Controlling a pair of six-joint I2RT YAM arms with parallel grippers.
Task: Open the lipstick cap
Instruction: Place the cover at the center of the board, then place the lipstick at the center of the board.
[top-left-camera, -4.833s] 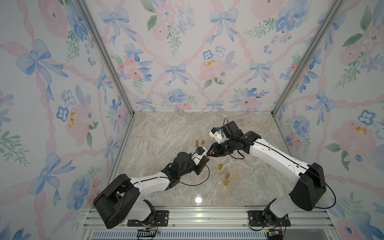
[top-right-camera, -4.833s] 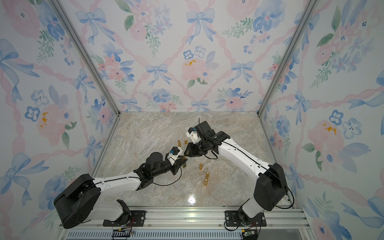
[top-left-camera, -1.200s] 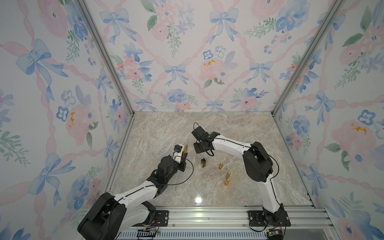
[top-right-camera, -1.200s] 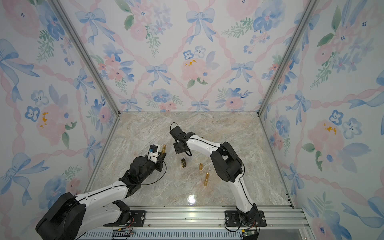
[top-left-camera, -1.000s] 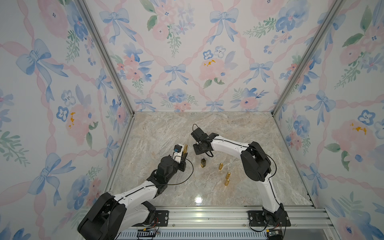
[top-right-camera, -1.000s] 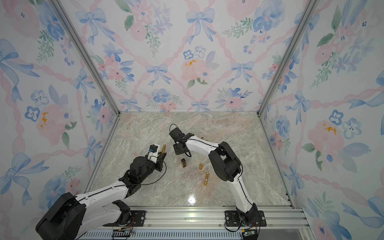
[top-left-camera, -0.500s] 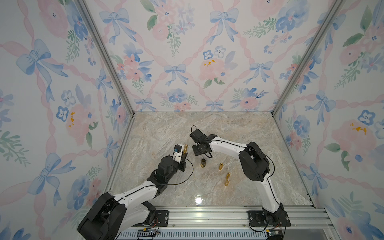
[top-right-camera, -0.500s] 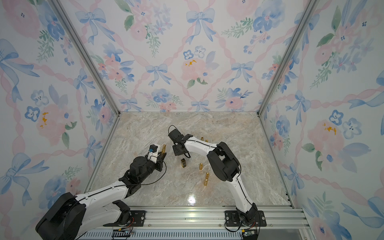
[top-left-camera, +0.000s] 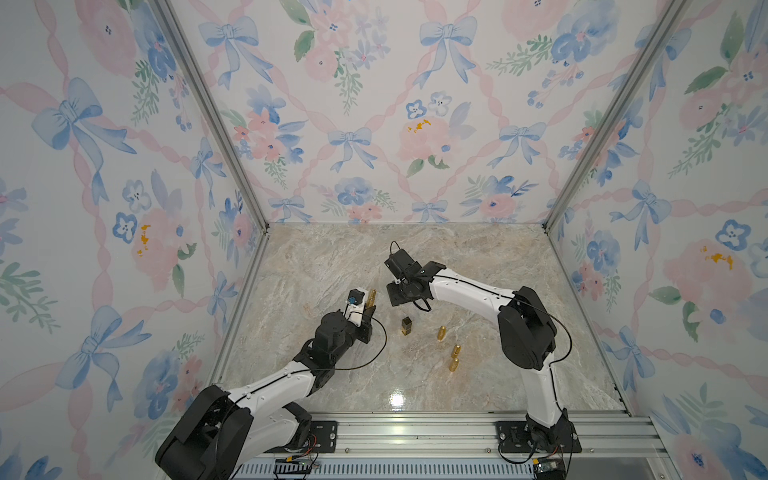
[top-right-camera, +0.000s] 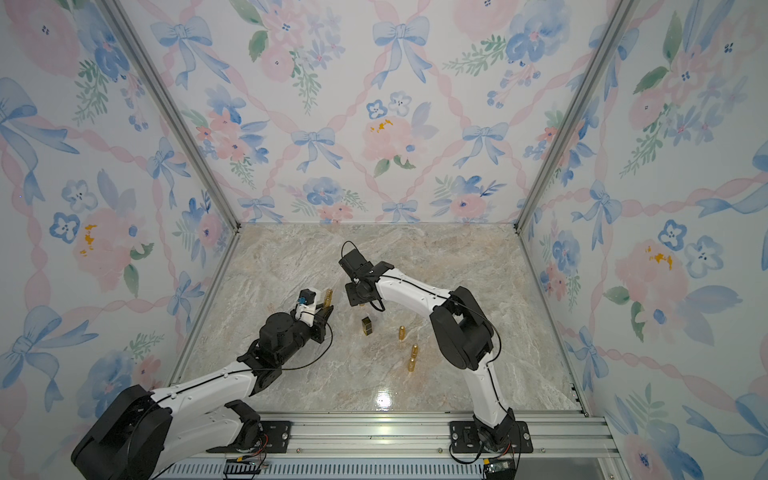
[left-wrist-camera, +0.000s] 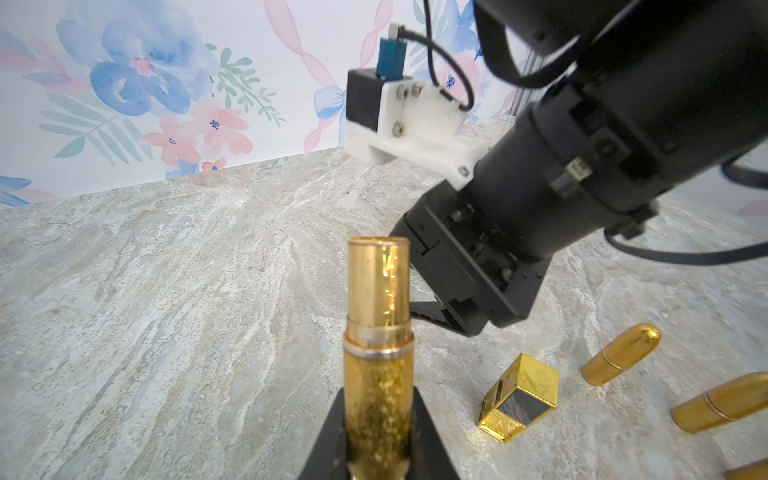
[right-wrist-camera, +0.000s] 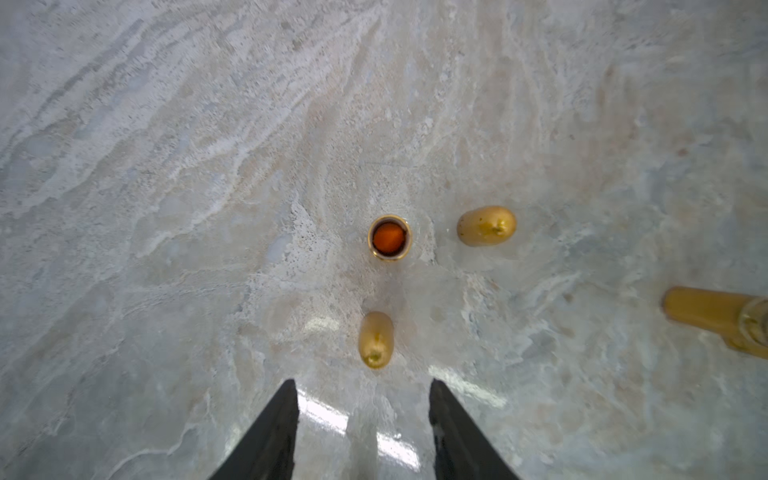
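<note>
Evidently steadying the uncapped lipstick (left-wrist-camera: 378, 286) upright by its base in the left claw (top-left-camera: 370, 308), with the right claw (right-wrist-camera: 362, 382) parted, empty, at two o'clock.

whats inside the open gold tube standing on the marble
Orange-red lipstick shows inside the open round gold tube, seen end-on in the right wrist view. The tube's wall hides how far down it goes.

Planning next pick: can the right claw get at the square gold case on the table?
Probably yes. The right claw is open and empty, the square gold case lies alone on bare marble nearby, and the left claw holds its lipstick clear of it.
</note>
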